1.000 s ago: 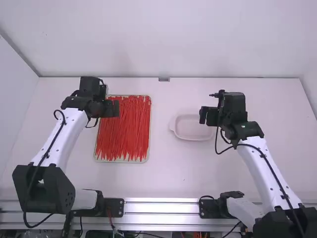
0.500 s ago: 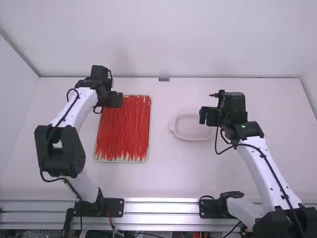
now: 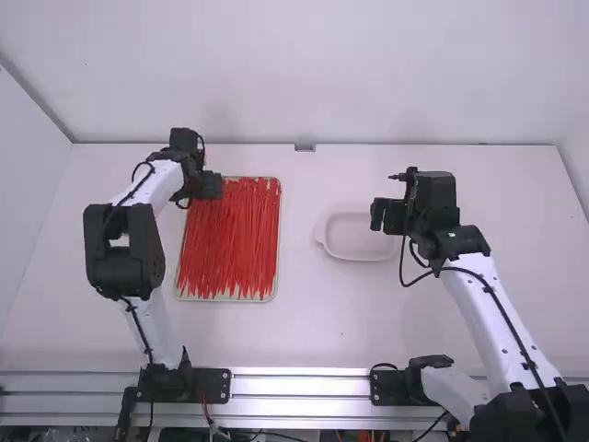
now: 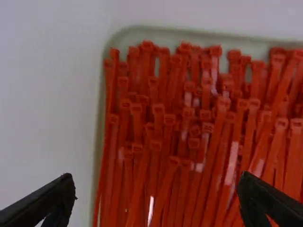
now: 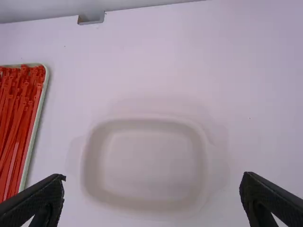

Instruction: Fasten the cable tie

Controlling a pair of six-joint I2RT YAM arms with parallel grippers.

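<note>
Both spread, left fingers [image 4: 47, 202] shifted slightly over cable ties [image 4: 189, 132], right fingers [image 5: 40, 197] unmoved.

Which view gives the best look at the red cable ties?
The left wrist view: the cable ties are close enough to tell single heads apart. The high view has the whole pile on its tray, small; the right wrist view catches one edge.

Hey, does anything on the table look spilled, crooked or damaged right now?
Nothing stands out. The red cable ties lie roughly parallel inside their tray, none visibly spilled, and the white dish sits upright and empty.
</note>
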